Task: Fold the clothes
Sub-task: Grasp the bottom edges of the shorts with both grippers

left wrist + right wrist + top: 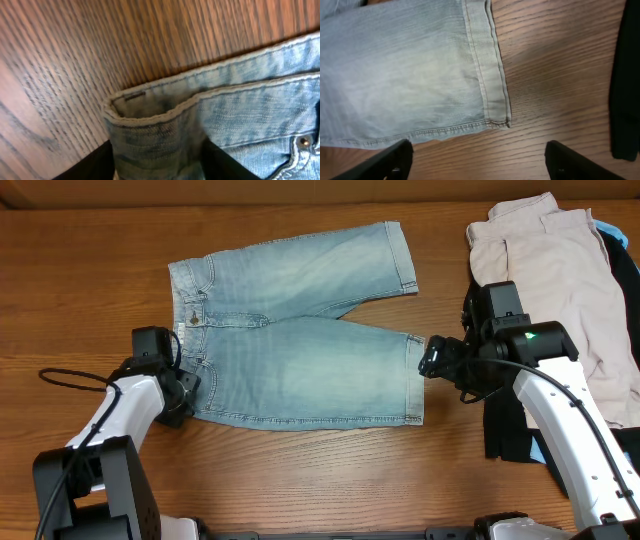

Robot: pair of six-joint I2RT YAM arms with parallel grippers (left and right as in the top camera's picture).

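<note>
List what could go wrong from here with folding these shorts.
1. The left gripper straddles a bunched waistband corner of the denim shorts; it may pinch only one layer and slip.
2. The right gripper is open with the hem corner ahead of its jaws, so closing could miss.
3. The black garment lies near that arm and might be dragged.

Wooden table (pixel 300 470) bears denim shorts (pixel 300 350), beige garment (pixel 560 270).

The hemmed leg of the denim shorts (pixel 400 70) is laid ahead-left of the right gripper (pixel 480 162), whose fingers are spread wide over the wooden table (pixel 555 75); a black garment (pixel 625 85) is seen ahead-right.
</note>
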